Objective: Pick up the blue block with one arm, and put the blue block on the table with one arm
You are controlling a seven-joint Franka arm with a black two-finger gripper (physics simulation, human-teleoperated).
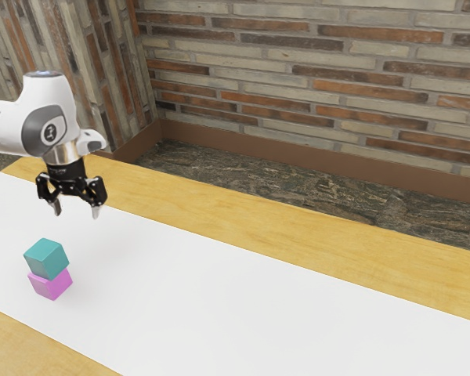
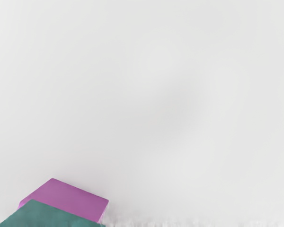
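"The blue block, a teal-blue cube with plain, flat faces (image 1: 45,258), where is it?"

"On top of a pinkish-purple cube (image 1: 52,283), toward the exterior view's left. The lower one is on the smooth white sheet (image 1: 243,313) spread over the yellow wooden table (image 1: 321,243)."

"Do their edges line up?"

"No, the upper cube sits a bit askew. The wrist view has part of the purple top uncovered beside it."

"And the claw?"

"The black two-finger gripper (image 1: 77,210) is open, its fingertips apart with nothing between them. It hangs pointing down, above the white sheet and clear of both cubes, in the exterior view higher up and a little to the right of the stack."

"What carries it?"

"A white and grey robot arm (image 1: 4,125), coming in from the exterior view's left."

"And behind the table?"

"A dark, veined floor (image 1: 298,188), a brown baseboard (image 1: 313,160) and a wall of grey and rust-coloured bricks (image 1: 313,70)."
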